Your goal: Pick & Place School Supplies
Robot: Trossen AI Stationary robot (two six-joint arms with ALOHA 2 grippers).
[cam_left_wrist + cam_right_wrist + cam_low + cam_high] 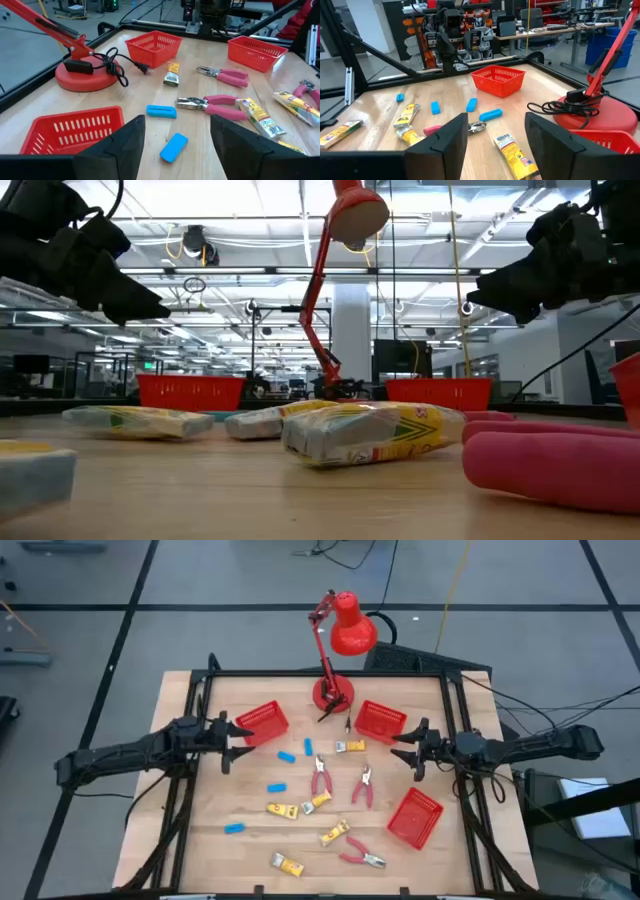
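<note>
Both hands are held clear above the counter (200, 840), nothing gripped in either. Left hand (232, 743) is seen hovering at the left side, just beside one red basket (262, 722), its fingers spread wide with bare wood showing between them in its own wrist view. Right hand (410, 752) is poised opposite, near a second red basket (380, 721), fingers also parted and empty.

Between them the school supplies are scattered flat across the middle of the counter, none yet in a basket. Light-blue blocks (287, 755) lie nearest the left hand, so that reach is judged the shortest one. Pink-handled pliers (321, 778) are laid side by side at the centre, another pair (361, 856) being left near the front edge. Yellow-and-white packets (282, 810) are strewn among them, lying loose and mostly apart, which should leave room for fingers to be lowered around one.

A third basket (415, 817) is set on the right, towards the front. At the back, a red desk lamp (340, 635) is stood out of the working lane.
</note>
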